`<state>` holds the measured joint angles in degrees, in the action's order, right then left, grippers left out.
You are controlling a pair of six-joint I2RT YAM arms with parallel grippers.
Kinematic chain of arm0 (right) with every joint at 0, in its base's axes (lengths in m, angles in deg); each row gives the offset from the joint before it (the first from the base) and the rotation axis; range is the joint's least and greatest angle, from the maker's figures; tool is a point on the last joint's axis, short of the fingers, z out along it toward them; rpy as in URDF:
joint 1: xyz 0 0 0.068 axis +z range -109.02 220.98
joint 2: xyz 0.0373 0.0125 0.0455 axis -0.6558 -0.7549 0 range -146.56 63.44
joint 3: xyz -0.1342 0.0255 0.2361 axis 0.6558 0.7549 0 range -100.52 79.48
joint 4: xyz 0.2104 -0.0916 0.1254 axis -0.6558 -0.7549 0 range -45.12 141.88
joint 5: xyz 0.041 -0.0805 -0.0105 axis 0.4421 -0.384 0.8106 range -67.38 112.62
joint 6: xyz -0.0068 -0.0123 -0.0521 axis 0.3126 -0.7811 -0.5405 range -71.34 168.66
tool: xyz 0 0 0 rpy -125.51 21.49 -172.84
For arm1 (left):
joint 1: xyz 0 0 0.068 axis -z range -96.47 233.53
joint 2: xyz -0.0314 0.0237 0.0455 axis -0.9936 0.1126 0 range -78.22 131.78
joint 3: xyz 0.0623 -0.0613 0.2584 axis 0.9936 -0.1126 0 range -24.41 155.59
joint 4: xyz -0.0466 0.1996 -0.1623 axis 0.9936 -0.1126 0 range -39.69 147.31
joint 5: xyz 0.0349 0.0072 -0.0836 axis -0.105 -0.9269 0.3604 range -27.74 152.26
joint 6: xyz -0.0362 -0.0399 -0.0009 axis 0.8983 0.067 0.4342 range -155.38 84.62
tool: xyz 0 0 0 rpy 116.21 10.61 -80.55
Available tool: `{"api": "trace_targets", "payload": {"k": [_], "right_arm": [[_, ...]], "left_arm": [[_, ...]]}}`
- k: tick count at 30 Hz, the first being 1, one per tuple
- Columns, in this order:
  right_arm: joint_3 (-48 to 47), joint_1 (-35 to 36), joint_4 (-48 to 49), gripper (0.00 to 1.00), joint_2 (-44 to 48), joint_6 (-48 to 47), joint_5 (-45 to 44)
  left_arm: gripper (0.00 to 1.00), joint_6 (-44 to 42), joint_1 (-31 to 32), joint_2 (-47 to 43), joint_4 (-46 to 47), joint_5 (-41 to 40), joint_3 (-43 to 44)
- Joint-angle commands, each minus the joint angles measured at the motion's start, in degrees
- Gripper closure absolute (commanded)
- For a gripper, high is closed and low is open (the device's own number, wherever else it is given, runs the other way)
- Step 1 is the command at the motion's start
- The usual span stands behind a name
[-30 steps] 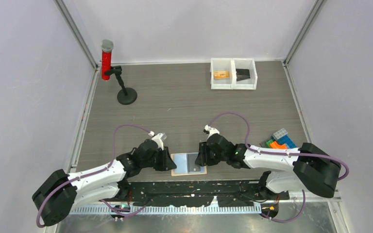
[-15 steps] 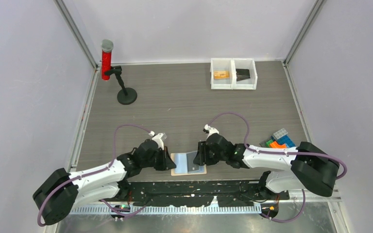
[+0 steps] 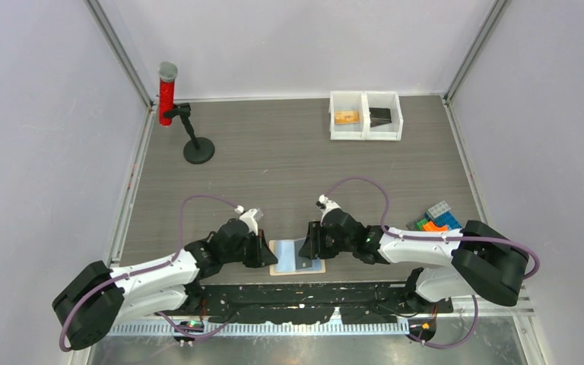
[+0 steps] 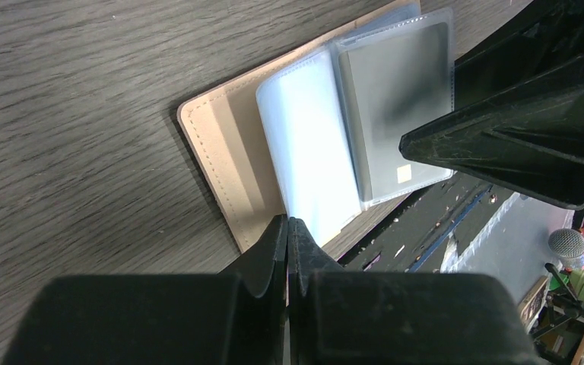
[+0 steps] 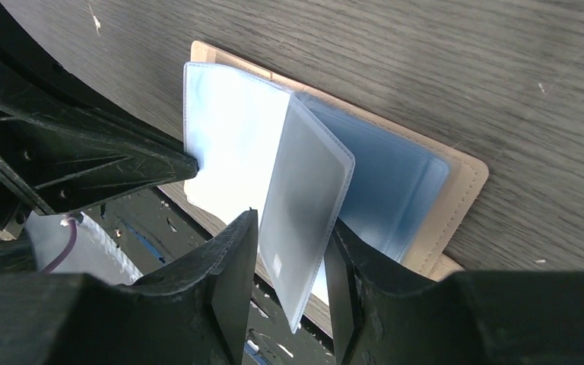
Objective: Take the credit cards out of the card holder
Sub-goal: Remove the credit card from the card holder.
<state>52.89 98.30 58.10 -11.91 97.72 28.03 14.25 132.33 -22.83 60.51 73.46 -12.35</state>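
Observation:
The tan card holder [image 3: 277,266] lies open near the table's front edge, its clear sleeves spread out. It also shows in the left wrist view [image 4: 220,152] and the right wrist view [image 5: 456,190]. One sleeve holds a dark grey credit card [image 4: 395,99]. That leaf stands up [image 5: 304,198] between the jaws of my right gripper [image 5: 293,251], which are open with a gap beside it. My left gripper [image 4: 287,223] is shut, its tips resting on the left sleeve's outer edge [image 5: 220,137]. In the top view the left gripper [image 3: 268,255] and right gripper [image 3: 310,249] flank the holder.
A white two-compartment bin [image 3: 365,131] at the back holds an orange-tan block [image 3: 345,117] and a dark object [image 3: 381,115]. A red cylinder [image 3: 167,95] and a black stand [image 3: 196,146] are at the back left. Coloured blocks [image 3: 435,219] lie at the right. A black strip [image 3: 296,293] runs along the front edge.
My right gripper has edged slightly left over the holder, and a sleeve leaf now stands raised at it. The left gripper has barely moved.

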Motion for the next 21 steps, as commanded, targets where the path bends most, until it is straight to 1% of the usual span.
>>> {"api": "trace_targets", "payload": {"k": [1,5,9,15,18,21], "right_arm": [[-1.02,0.37,2.83,0.56,1.71,0.44,1.64],[-1.71,0.86,2.87,0.56,2.14,0.56,1.94],[-2.28,1.39,3.14,0.59,2.56,0.76,2.23],[-2.64,2.22,5.88,0.61,1.47,1.37,3.92],[-2.76,2.82,8.24,0.61,0.39,1.7,5.35],[-3.0,2.97,10.89,0.61,-0.83,2.22,7.66]], "left_arm": [[1.0,0.6,0.42,-0.72,2.39,0.4,-0.28],[1.0,0.95,0.58,-1.44,2.34,0.06,-0.53],[1.0,1.22,0.69,-2.4,1.59,-0.12,-0.64],[0.99,2.24,0.86,-5.08,0.01,-0.93,-0.43],[0.94,2.95,0.86,-6.3,-0.68,-1.47,-0.53],[0.85,3.4,0.86,-7.48,-1.84,-2.0,-0.31]]}}
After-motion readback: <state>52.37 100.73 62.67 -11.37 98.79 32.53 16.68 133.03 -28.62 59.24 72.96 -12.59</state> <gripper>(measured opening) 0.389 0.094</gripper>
